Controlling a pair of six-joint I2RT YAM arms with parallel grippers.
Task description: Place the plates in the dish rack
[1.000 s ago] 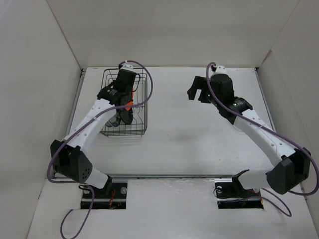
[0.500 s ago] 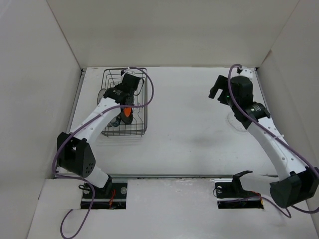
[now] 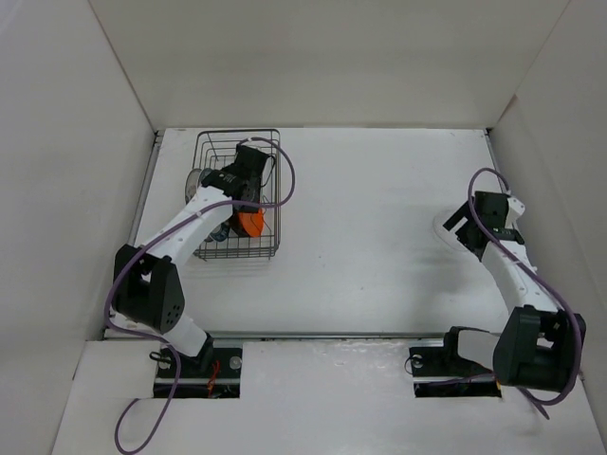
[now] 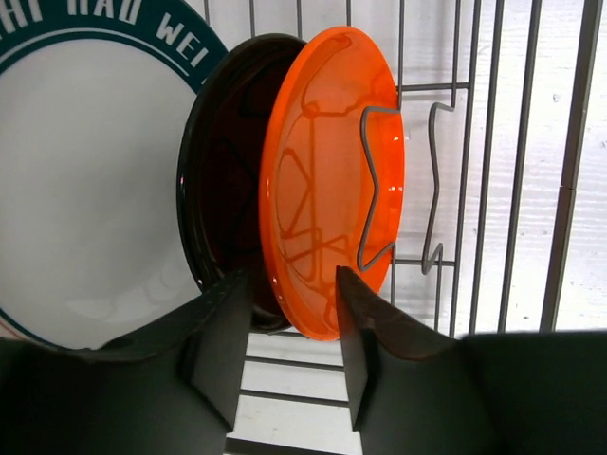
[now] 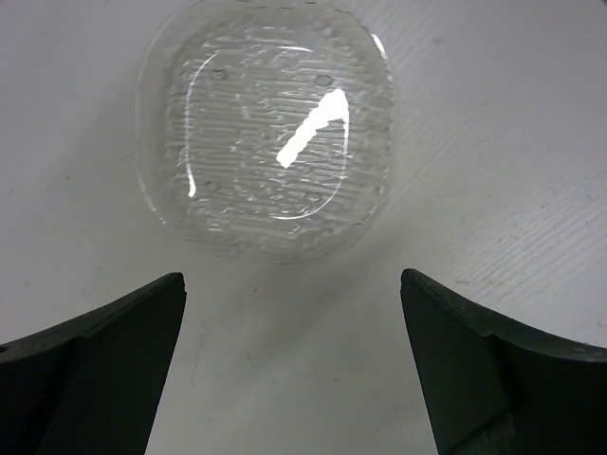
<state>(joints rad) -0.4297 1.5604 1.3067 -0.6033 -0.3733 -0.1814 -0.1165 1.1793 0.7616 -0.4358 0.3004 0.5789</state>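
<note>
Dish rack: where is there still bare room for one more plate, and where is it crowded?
Free, in the left wrist view: the dish rack slots right of the orange plate, where the prongs stand bare. Crowded: left of it, where the black plate and white plate stand close together.

Even overhead light is flooding the white counter (image 3: 379, 246), and shadows are falling faint and soft. A hard white glare streak is sitting on the clear plate (image 5: 270, 142). The orange plate (image 4: 322, 180) is mirroring the dish rack (image 4: 572, 142) wires crisply. The jaws are showing dark and soft-edged along both wrist views' lower edges.
</note>
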